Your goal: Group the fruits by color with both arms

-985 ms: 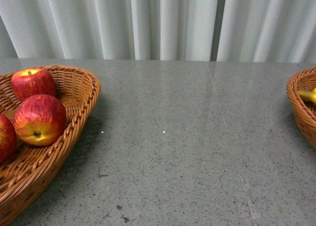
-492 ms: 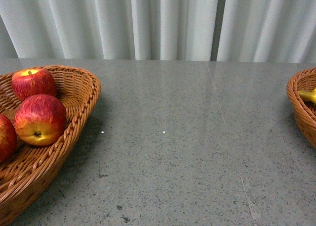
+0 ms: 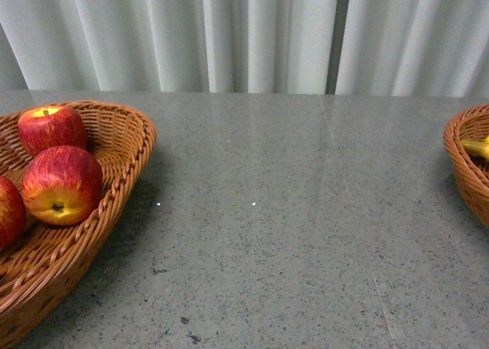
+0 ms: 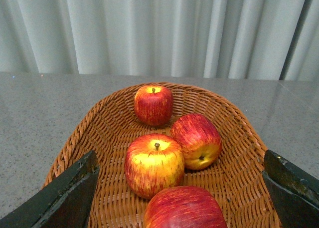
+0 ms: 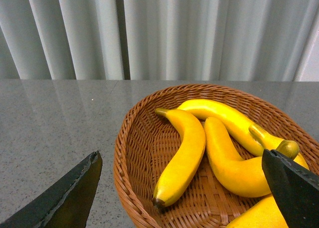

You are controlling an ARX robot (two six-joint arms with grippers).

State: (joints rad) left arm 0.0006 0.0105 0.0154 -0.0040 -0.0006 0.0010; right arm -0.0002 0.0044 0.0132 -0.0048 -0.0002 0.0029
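Your left claw (image 4: 179, 188), released, hovers over the left basket (image 4: 239, 138) holding four apples (image 4: 153, 163). Your right claw (image 5: 182, 188), also released, hangs over the right basket (image 5: 134, 138) of bananas (image 5: 182, 153). No fruit lies on the surface (image 3: 267, 211) between; sorting appears complete.

From the front, nothing has shifted: the apples (image 3: 61, 185) lie just as they did, and no arm has come into sight.
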